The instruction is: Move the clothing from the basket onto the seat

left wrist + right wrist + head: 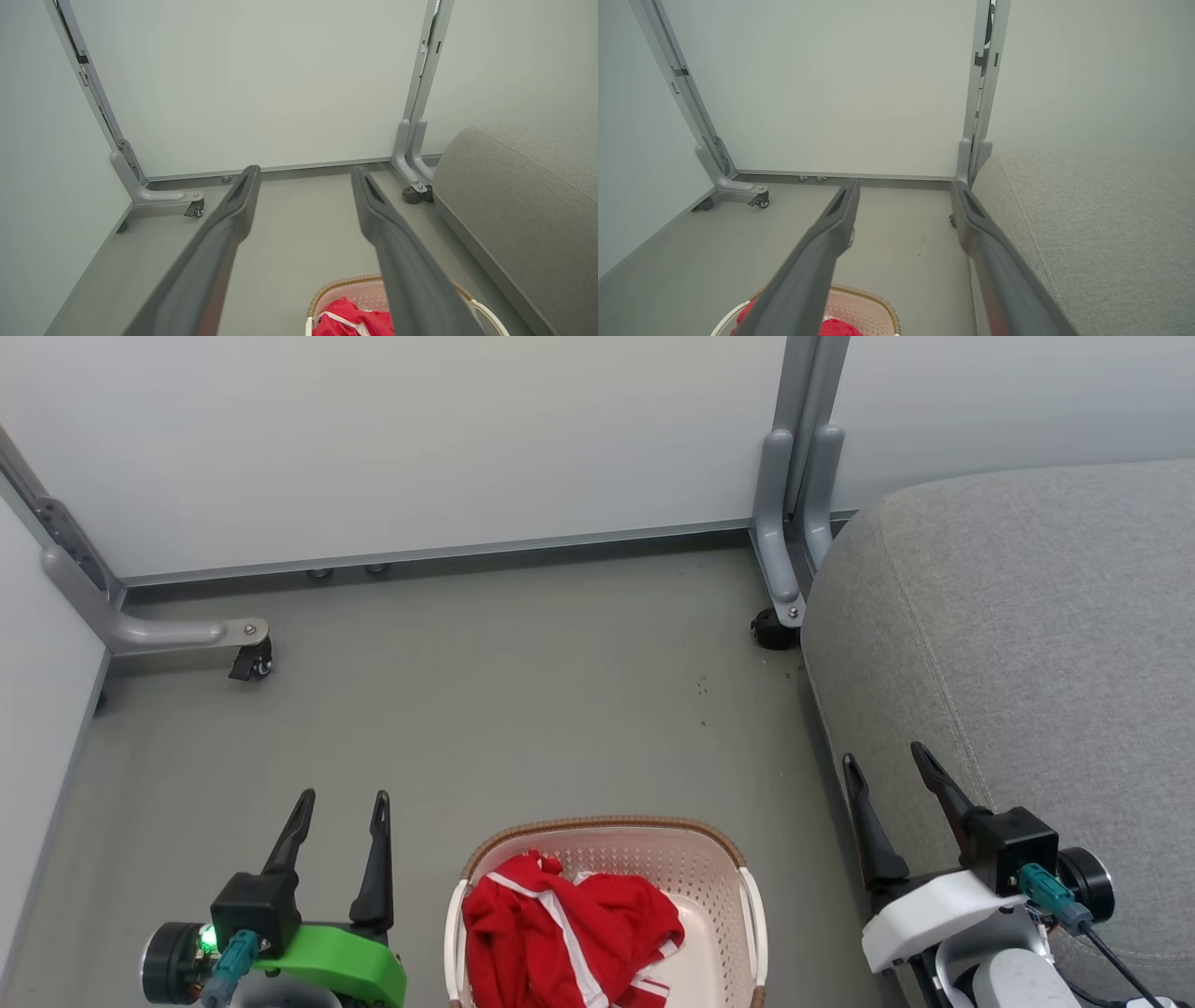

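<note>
Red clothing [560,924] lies in the basket [607,823] at 6 o'clock, between both jaws. The left jaws at 8 o'clock and right jaws at 4 o'clock, by the grey seat [1027,616], stand apart, empty.

A plain grey-green floor [523,709] fills the middle of the head view. Pale partition panels [420,439] stand across the top and down the left edge, framed in grey metal. At the left, a bent grey foot [177,633] ends in a small black caster [252,663]. At upper right, a double grey post [801,476] comes down to another black caster [771,631]. A few dark specks [700,689] lie on the floor right of centre.
</note>
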Robot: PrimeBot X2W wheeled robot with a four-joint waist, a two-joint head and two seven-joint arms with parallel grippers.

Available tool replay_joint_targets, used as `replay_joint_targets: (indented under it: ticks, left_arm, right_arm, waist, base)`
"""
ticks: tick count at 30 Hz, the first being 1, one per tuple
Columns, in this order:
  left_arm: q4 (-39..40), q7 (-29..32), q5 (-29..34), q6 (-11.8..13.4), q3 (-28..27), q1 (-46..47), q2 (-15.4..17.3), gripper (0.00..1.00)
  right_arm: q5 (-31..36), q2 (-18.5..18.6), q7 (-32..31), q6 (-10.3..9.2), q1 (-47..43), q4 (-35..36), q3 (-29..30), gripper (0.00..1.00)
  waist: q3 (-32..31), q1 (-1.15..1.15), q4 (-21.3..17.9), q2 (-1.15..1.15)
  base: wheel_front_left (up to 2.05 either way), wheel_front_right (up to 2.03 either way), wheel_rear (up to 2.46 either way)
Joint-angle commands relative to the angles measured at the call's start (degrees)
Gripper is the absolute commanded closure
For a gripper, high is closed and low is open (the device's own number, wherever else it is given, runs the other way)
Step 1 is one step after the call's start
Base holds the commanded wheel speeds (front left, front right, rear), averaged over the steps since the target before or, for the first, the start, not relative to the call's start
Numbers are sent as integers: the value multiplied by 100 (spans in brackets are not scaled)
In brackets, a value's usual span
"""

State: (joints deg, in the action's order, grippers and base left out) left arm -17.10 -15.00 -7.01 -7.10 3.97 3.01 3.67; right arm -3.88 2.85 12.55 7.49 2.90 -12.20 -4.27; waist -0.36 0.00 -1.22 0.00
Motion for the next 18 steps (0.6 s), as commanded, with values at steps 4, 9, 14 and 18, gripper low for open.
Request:
replay_joint_targets:
  ticks: [4, 9, 14, 18]
  left_arm:
    - [-66, -25, -36, -33, -52, 1, -19, 0]
    - [-97, -25, -50, -32, -93, 24, -36, 0]
    - [-104, -25, -68, -38, -119, 57, -51, 0]
    - [-96, -25, -24, -41, -107, 119, -57, 0]
  right_arm:
    - [-28, 12, 24, 0, -43, 15, 1, 0]
    - [-73, 11, 24, 0, -19, 9, 3, 0]
    - [-123, 11, 29, 0, 6, 35, 13, 0]
    - [-113, 11, 25, 0, 59, 58, 10, 0]
  waist:
    - [1, 0, 0, 0]
    - [4, 0, -2, 0]
    - [25, 0, -5, 0]
    - [97, 0, -6, 0]
  base:
    - [0, 0, 0]
    - [0, 0, 0]
    - [0, 0, 0]
    - [0, 0, 0]
